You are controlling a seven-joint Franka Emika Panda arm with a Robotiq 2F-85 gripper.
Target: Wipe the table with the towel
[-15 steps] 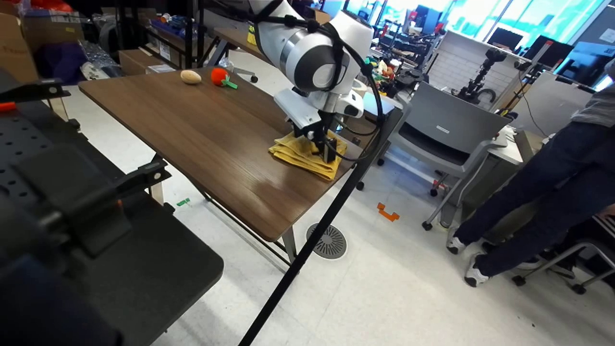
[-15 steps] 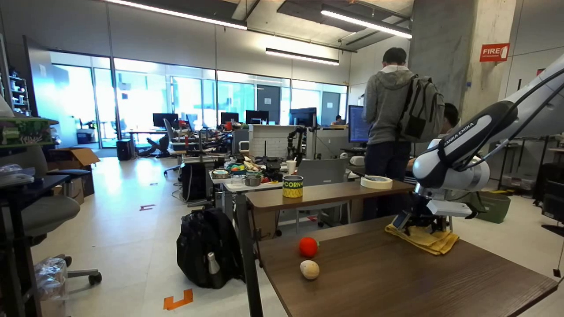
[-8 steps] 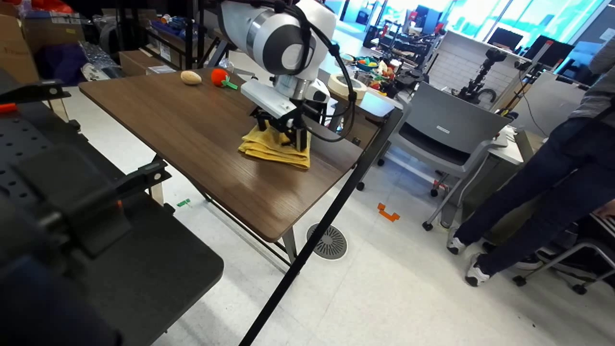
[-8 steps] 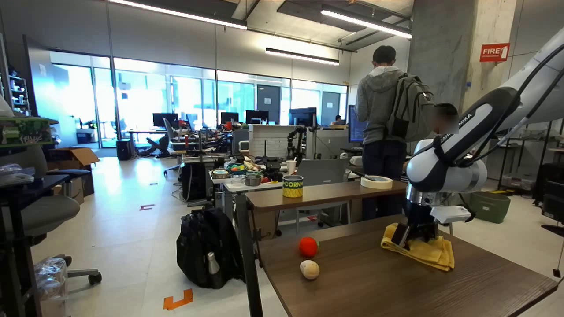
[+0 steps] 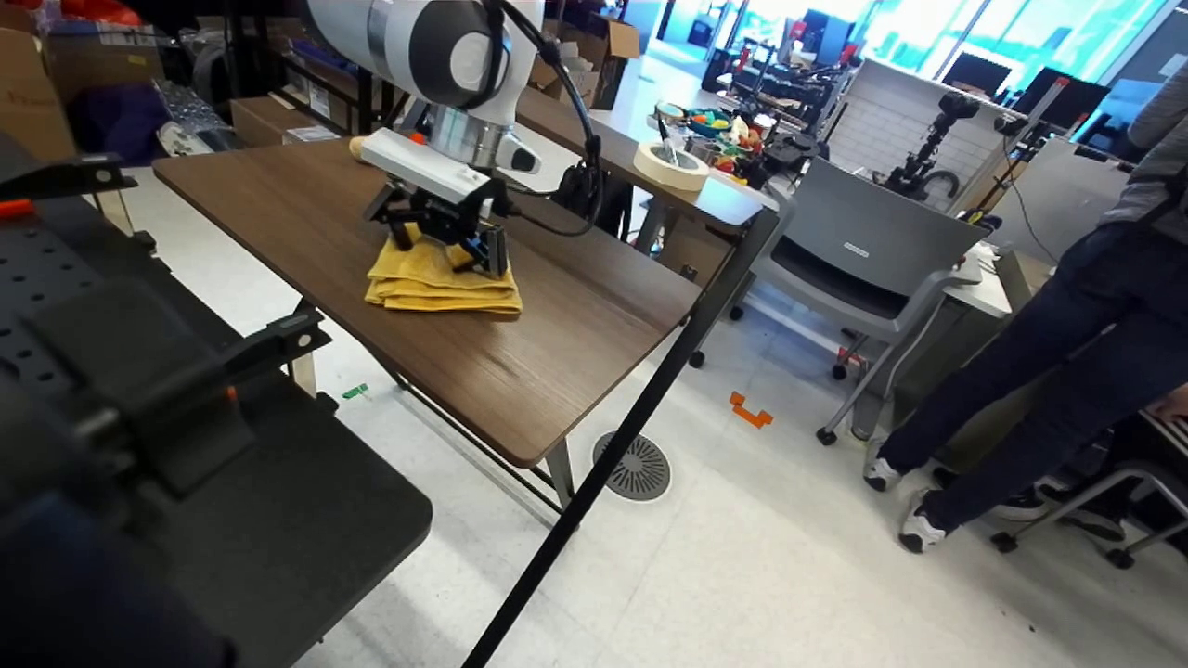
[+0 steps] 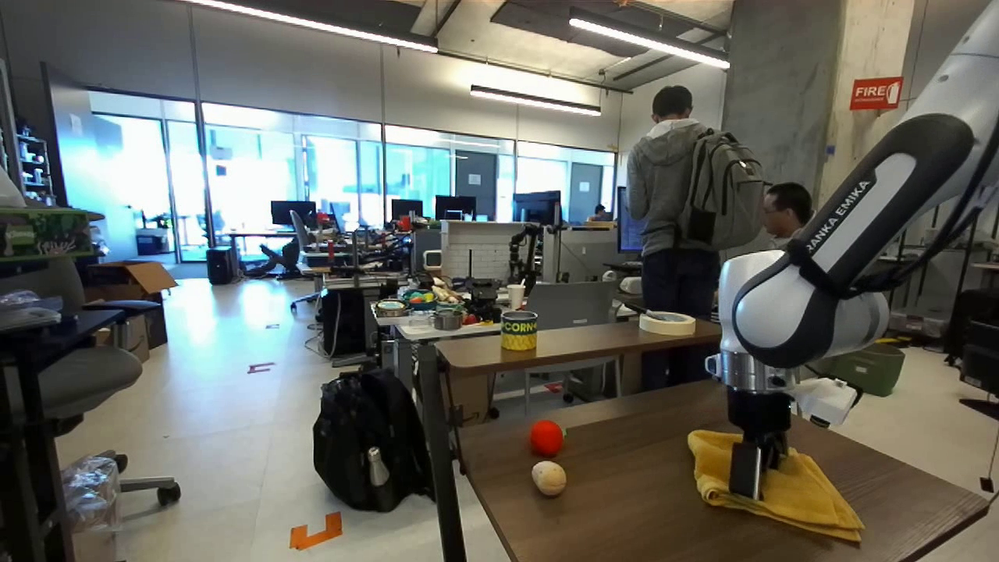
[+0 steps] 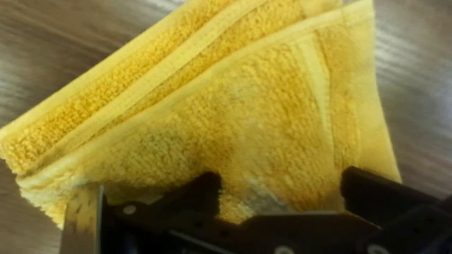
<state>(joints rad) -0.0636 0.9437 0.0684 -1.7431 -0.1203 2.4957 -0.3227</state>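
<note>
I rest the end effector, unclenched, on the towel atop the surface; weak friction could let it slip. In an exterior view, overshooting toward 9 o'clock could bump the pale ball.

Leaning in from the top of an exterior view, left of centre, with the white arm. Holding the gripper, with fingers well apart, down on the folded yellow towel, stacked in layers on the brown table. Showing a roll of tape on another brown surface, upper right of centre; a grey chair farther right; dark-trousered legs at the right edge; a round floor drain below centre; a black surface at lower left.
</note>
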